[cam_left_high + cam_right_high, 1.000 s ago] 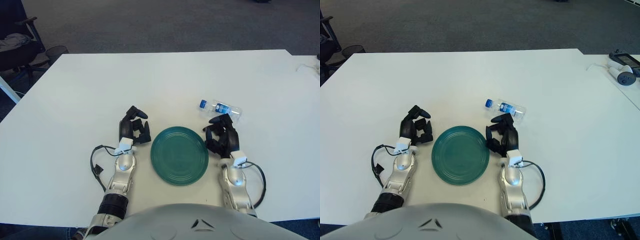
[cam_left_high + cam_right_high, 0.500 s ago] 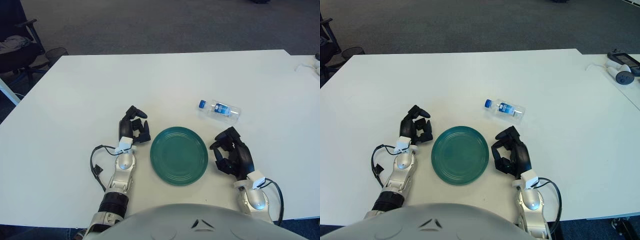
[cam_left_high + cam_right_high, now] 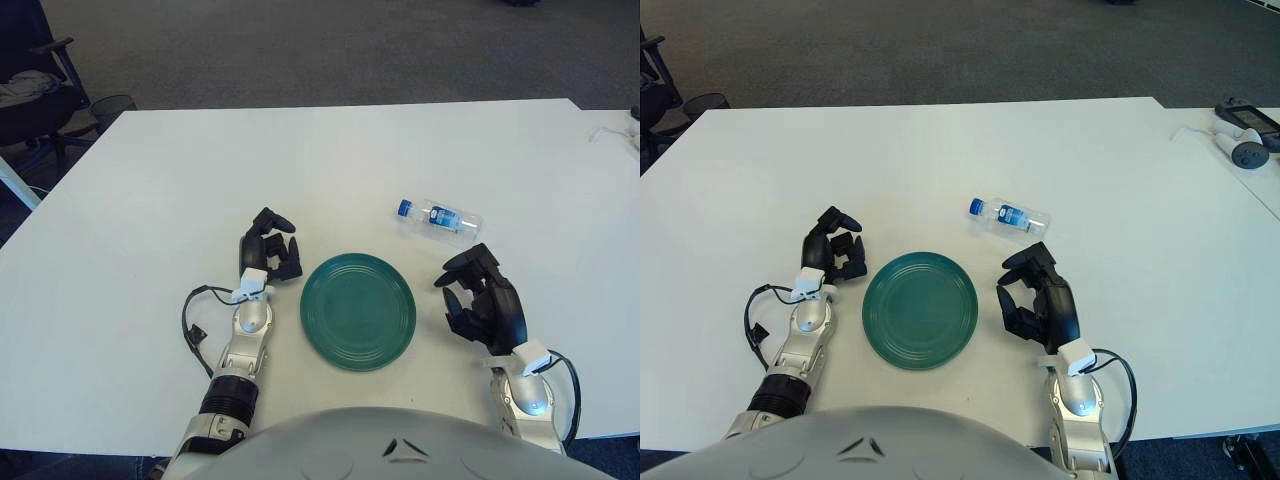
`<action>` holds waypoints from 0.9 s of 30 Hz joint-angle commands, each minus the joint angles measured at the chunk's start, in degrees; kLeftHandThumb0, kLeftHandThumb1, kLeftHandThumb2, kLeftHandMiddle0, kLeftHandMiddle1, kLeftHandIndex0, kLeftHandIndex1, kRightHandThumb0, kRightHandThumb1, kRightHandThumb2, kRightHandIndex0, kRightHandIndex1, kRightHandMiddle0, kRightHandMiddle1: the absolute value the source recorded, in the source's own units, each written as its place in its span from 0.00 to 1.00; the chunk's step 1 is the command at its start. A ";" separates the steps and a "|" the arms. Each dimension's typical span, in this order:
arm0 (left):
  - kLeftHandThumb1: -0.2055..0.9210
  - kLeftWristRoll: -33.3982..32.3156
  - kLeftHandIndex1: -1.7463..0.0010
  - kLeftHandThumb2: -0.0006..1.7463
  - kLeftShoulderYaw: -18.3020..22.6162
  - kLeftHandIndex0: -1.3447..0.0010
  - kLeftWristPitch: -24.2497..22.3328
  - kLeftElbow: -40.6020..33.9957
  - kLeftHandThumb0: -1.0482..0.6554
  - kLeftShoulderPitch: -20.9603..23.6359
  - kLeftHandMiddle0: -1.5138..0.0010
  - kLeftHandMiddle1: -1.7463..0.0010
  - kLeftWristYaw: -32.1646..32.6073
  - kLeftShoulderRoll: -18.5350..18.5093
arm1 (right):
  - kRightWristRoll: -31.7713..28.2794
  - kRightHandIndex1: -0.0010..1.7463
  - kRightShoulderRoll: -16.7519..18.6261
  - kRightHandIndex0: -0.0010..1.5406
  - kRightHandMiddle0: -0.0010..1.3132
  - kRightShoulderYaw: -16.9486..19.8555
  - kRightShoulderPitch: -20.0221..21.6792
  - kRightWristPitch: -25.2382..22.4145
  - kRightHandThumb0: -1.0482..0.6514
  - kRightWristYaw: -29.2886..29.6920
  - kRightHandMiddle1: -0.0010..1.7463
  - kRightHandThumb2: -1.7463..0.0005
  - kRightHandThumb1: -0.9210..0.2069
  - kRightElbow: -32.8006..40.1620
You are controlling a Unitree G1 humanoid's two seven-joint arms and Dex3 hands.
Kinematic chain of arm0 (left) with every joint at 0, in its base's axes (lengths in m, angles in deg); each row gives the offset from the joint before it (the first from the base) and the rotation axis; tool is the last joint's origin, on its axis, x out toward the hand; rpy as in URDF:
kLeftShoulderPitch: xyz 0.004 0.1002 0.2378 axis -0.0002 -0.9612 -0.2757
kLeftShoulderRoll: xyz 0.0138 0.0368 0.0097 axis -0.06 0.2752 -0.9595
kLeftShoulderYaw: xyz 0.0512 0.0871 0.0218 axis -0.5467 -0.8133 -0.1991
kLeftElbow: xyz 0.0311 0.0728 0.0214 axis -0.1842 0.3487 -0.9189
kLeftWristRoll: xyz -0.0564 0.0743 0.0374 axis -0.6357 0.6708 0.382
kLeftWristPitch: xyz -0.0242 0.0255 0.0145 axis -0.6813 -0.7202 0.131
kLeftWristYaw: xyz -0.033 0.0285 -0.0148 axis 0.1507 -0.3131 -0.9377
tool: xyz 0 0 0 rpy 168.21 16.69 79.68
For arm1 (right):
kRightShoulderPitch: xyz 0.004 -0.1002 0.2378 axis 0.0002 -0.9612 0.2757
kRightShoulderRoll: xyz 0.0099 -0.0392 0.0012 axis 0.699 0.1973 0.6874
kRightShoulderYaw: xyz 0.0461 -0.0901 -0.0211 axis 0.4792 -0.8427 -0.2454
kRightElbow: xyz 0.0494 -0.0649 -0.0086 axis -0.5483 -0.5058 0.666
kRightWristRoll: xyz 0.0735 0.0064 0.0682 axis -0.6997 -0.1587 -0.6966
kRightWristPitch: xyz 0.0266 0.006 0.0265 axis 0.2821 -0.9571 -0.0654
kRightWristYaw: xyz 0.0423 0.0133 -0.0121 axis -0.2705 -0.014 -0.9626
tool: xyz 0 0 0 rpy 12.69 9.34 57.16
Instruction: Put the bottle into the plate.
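Observation:
A small clear plastic bottle (image 3: pixel 438 217) with a blue cap and blue label lies on its side on the white table, beyond and to the right of a round dark green plate (image 3: pixel 358 310). My right hand (image 3: pixel 480 305) is raised just right of the plate and short of the bottle, fingers partly curled and empty. My left hand (image 3: pixel 267 255) rests on the table just left of the plate, fingers loosely curled, holding nothing.
The white table (image 3: pixel 200 170) stretches wide around the plate. A black cable (image 3: pixel 193 322) loops beside my left forearm. White and dark devices (image 3: pixel 1243 135) lie on a neighbouring table at far right. An office chair (image 3: pixel 30 85) stands off the far left corner.
My right hand pulled back from beside the bottle toward me, then lifted and shifted right and slightly forward. The bottle, the plate and my left hand stayed in place.

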 commanded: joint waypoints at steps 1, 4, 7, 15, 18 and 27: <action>0.34 0.80 0.00 0.85 0.24 0.47 -2.17 9.23 0.31 -5.68 0.17 0.00 0.54 0.09 | -0.18 0.96 0.00 0.24 0.22 0.79 1.12 0.79 0.62 0.25 0.96 0.48 0.26 1.66; 0.34 0.85 0.00 0.85 0.31 0.46 -2.29 9.54 0.31 -5.34 0.17 0.00 0.69 0.25 | -0.02 0.96 -0.05 0.23 0.21 1.01 1.45 0.57 0.62 0.45 0.97 0.47 0.26 1.67; 0.34 0.93 0.00 0.85 0.32 0.46 -2.32 9.90 0.31 -5.07 0.17 0.00 0.78 0.34 | -0.07 0.97 -0.09 0.23 0.20 1.12 1.70 0.57 0.62 0.41 0.98 0.47 0.26 1.38; 0.34 0.96 0.00 0.85 0.32 0.46 -2.16 11.51 0.31 -3.64 0.16 0.00 1.07 0.64 | -0.34 0.97 -0.23 0.23 0.20 1.72 2.95 0.35 0.62 0.10 0.98 0.47 0.27 0.24; 0.34 1.03 0.00 0.85 0.34 0.46 -1.99 12.20 0.31 -3.17 0.16 0.00 1.30 0.68 | -0.39 0.97 -0.25 0.23 0.20 1.86 3.24 0.36 0.62 0.01 0.98 0.47 0.27 -0.10; 0.34 1.75 0.00 0.85 0.04 0.46 -1.09 13.95 0.31 -1.99 0.16 0.00 1.85 0.46 | 16.36 0.66 -5.12 0.15 0.10 12.99 12.14 2.48 0.38 10.05 0.77 0.55 0.27 7.21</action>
